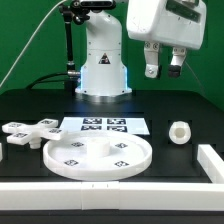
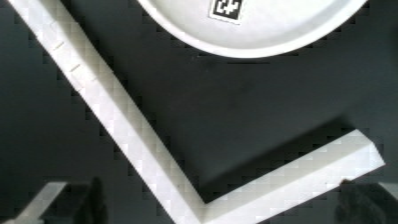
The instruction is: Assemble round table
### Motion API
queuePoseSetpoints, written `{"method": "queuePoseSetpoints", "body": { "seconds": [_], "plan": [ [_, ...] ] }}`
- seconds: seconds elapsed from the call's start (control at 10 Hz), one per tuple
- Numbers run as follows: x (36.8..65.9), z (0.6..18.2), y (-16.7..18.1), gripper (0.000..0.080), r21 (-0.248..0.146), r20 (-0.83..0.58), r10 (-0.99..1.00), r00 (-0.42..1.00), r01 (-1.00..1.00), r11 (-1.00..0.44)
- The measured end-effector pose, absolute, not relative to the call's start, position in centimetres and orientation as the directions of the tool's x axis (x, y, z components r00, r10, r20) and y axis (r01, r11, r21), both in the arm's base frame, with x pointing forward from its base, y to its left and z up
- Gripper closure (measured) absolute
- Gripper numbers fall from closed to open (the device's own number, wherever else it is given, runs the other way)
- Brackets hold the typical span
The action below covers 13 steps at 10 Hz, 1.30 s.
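The large rimmed round disc (image 1: 97,157) lies flat on the black table near the front, tags on its top face. To the exterior view's left of it rests the cross-shaped piece (image 1: 27,131). The short cylinder post (image 1: 178,132) lies on its side at the exterior view's right. My gripper (image 1: 163,68) hangs high above the white bar's corner, open and empty. In the wrist view its dark fingers (image 2: 57,203) stand wide apart around the gripper (image 2: 214,205) gap, with part of the disc (image 2: 240,25) far below.
The marker board (image 1: 103,125) lies in front of the robot base (image 1: 103,70). A long white bar (image 1: 212,160) forms a corner at the table's front on the exterior view's right; its corner (image 2: 134,125) shows beneath me in the wrist view.
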<state>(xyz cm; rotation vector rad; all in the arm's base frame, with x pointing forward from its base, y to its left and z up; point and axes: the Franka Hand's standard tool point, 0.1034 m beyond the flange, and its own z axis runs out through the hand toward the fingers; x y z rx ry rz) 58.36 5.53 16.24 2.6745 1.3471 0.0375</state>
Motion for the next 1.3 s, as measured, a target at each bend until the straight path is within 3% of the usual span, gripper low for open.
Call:
{"method": "queuePoseSetpoints", "body": {
  "seconds": [0.5, 0.7, 0.9, 1.0, 1.3],
  "plan": [
    [58.0, 16.1, 4.9, 0.0150, 0.146, -0.060, 0.832, 0.552, 0.829, -0.540],
    [55.1, 14.6, 0.9, 0.0150, 0.103, -0.088, 0.852, 0.515, 0.856, -0.507],
    [53.1, 12.5, -0.6, 0.0150, -0.014, -0.117, 0.818, 0.563, 0.822, -0.569],
    [53.2, 11.8, -0.5, 0.0150, -0.050, -0.127, 0.806, 0.577, 0.808, -0.587],
    [53.5, 11.9, -0.4, 0.0150, -0.041, -0.121, 0.808, 0.576, 0.811, -0.584]
  ]
}}
